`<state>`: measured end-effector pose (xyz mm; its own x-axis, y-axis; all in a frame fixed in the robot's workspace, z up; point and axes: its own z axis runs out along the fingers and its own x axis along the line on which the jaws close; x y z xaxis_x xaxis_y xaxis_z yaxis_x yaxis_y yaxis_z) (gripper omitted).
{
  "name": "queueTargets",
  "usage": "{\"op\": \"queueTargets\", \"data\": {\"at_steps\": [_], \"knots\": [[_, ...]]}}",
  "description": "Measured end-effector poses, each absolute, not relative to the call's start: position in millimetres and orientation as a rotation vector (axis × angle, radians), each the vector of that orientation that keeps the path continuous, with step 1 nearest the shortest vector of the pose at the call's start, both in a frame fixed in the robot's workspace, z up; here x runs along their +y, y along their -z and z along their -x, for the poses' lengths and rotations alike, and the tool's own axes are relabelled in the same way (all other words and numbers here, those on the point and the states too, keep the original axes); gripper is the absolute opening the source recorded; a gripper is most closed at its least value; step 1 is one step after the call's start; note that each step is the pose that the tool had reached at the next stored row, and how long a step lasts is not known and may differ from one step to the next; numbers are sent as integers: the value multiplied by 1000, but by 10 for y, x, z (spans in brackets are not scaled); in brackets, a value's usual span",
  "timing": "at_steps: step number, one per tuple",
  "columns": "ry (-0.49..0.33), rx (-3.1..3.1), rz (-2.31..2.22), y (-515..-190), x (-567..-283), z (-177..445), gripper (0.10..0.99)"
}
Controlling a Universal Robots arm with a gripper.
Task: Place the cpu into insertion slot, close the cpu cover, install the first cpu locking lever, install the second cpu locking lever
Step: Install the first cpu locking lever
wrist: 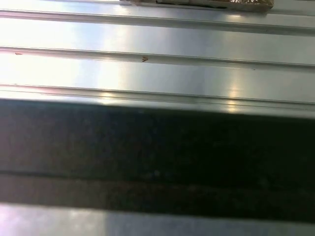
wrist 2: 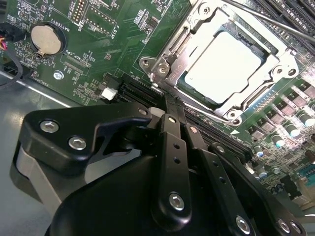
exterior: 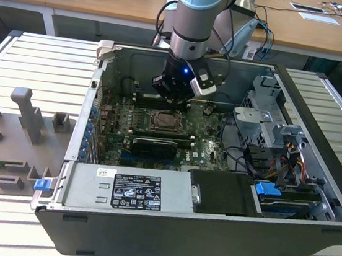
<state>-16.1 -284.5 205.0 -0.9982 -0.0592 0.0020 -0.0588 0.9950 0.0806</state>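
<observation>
The cpu (wrist 2: 221,66), pale and square, lies flat in the insertion slot (exterior: 165,123) on the green circuit board (wrist 2: 98,64). The silvery cpu cover (wrist 2: 268,83) lies down around it, and the chip shows through its window. A thin metal lever rod (wrist 2: 266,22) runs along one side of the socket. My gripper (wrist 2: 165,101) hangs just above the board beside a corner of the socket, with its black fingers (wrist 2: 172,132) together and nothing between them. In the exterior view the gripper (exterior: 173,100) hovers over the socket's far edge.
The board sits inside an open computer case (exterior: 165,227) on a ribbed metal table (exterior: 35,67). Long black slots (wrist 2: 216,140) run next to the socket. A coin battery (wrist 2: 45,39), cables (exterior: 242,158) and a drive cage (exterior: 265,124) stand nearby. Grey fixtures (exterior: 26,116) are at the exterior view's left.
</observation>
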Motion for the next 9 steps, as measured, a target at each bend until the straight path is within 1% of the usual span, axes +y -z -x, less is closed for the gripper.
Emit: {"op": "queueTargets", "data": {"at_steps": [9], "knots": [[109,-3134,-92,-2038,-2845,161,106]]}}
